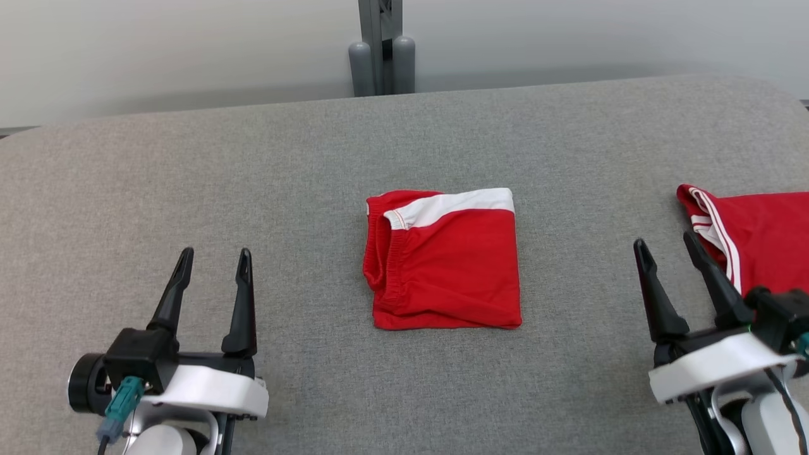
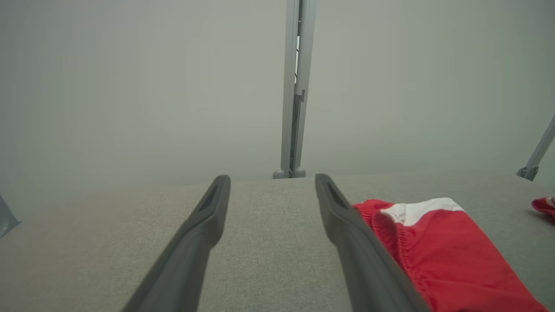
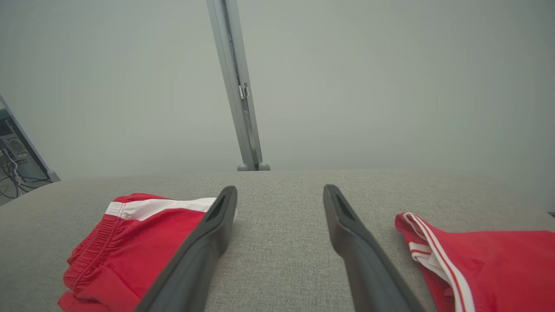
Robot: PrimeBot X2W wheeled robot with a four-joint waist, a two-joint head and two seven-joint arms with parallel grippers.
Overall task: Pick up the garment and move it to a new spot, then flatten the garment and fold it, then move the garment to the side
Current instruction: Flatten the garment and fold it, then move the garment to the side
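Note:
A red garment with a white band (image 1: 445, 262) lies folded into a square at the middle of the grey padded table (image 1: 303, 177). It shows at the lower right in the left wrist view (image 2: 438, 255) and at the lower left in the right wrist view (image 3: 130, 242). My left gripper (image 1: 213, 262) hovers open at the lower left, apart from the garment, nothing between its fingers (image 2: 204, 225). My right gripper (image 1: 663, 243) stands open at the lower right, also empty, between the folded garment and a second red piece.
A second red garment with white stripes (image 1: 758, 234) lies at the table's right edge, just right of my right gripper (image 3: 481, 260). A grey metal post (image 1: 381, 44) rises behind the table's far edge against a pale wall. A cabinet with cables (image 3: 15, 156) stands off the left.

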